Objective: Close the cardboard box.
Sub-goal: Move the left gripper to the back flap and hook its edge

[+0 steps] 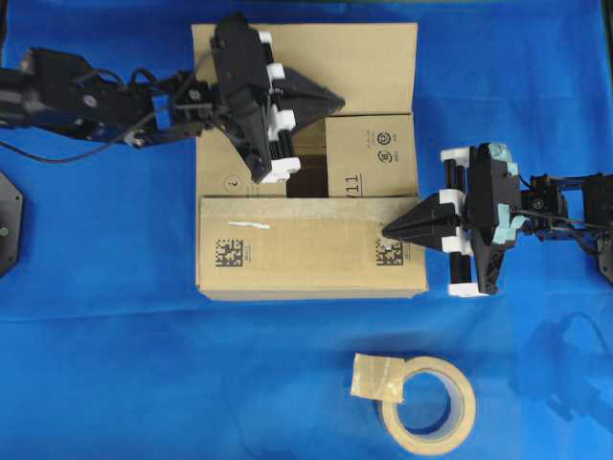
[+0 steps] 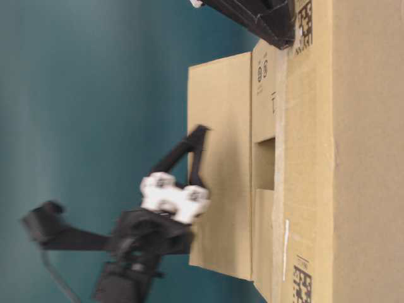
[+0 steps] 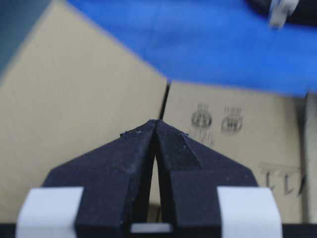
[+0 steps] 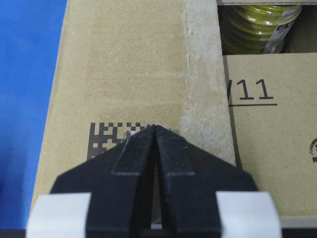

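The cardboard box stands mid-table. Its near flap, printed with black square codes, lies folded flat. The right side flap with printed marks is folded in too. The far flap sits open, stretching out behind the box. My left gripper is shut and empty, its tip at that flap's upper face near the seam with the side flap. My right gripper is shut and empty, its tip over the right-hand code on the near flap. A dark gap stays uncovered.
A beige tape roll with a loose tape piece lies on the blue cloth in front of the box. A yellow-green roll shows inside the box through the gap. A black mount sits at the left edge.
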